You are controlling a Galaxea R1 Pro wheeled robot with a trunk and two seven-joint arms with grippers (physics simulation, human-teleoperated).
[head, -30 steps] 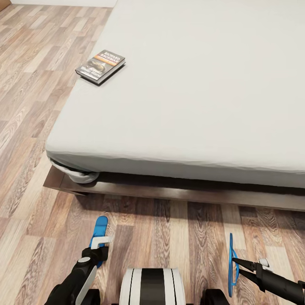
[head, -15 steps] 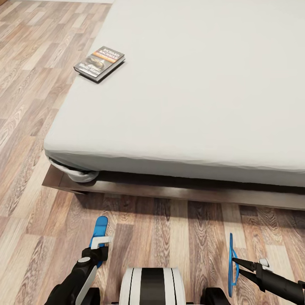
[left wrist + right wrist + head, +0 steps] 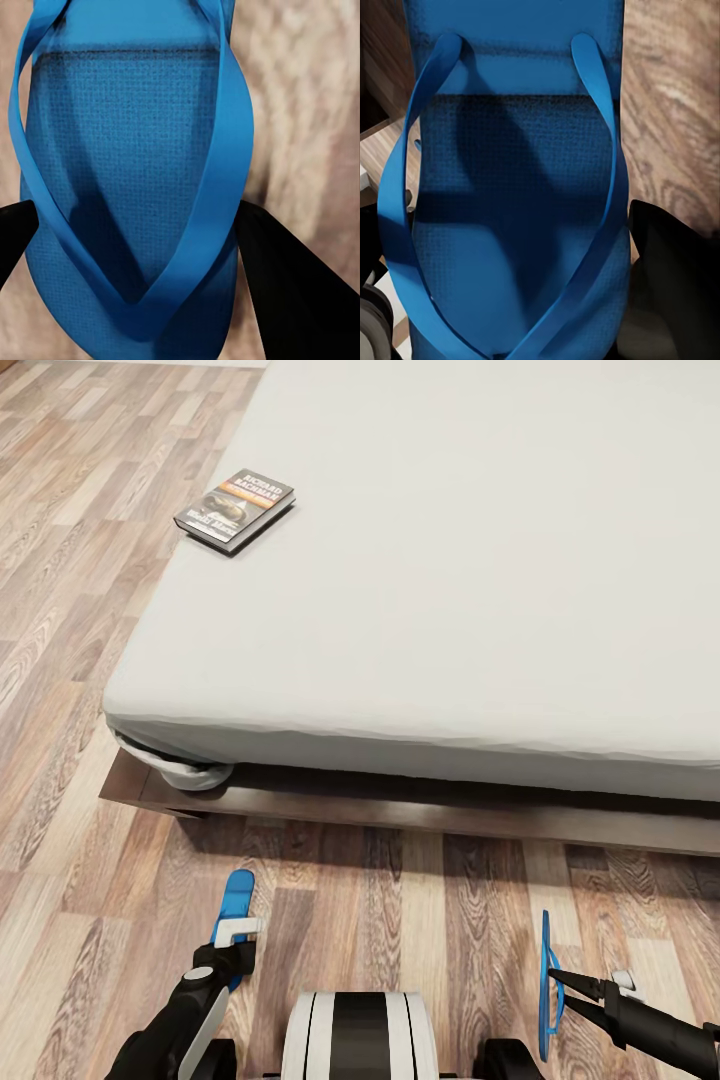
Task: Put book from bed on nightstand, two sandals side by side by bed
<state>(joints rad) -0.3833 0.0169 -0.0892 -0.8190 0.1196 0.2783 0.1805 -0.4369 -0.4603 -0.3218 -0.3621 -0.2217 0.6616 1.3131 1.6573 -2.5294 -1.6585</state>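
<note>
The book (image 3: 235, 510), dark with an orange band, lies near the left edge of the light-grey bed (image 3: 450, 580). Low in the head view, my left gripper (image 3: 234, 952) is shut on one blue sandal (image 3: 238, 890) that points toward the bed above the floor. In the left wrist view the sandal (image 3: 127, 187) sits between the black fingers (image 3: 292, 300). My right gripper (image 3: 557, 982) is shut on the other sandal (image 3: 545, 945), held on edge. In the right wrist view, that sandal (image 3: 510, 225) shows its straps beside a black finger (image 3: 675, 285).
The bed's dark brown frame (image 3: 400, 815) runs across the view just ahead of both grippers, with a bunched sheet corner (image 3: 190, 772) at its left end. Wood-plank floor (image 3: 70, 660) stretches along the bed's left side and between the frame and my white base (image 3: 358, 1040).
The whole head view shifted slightly between one second and half a second ago, so the camera moved. Both arms and the sandals hold the same pose since then.
</note>
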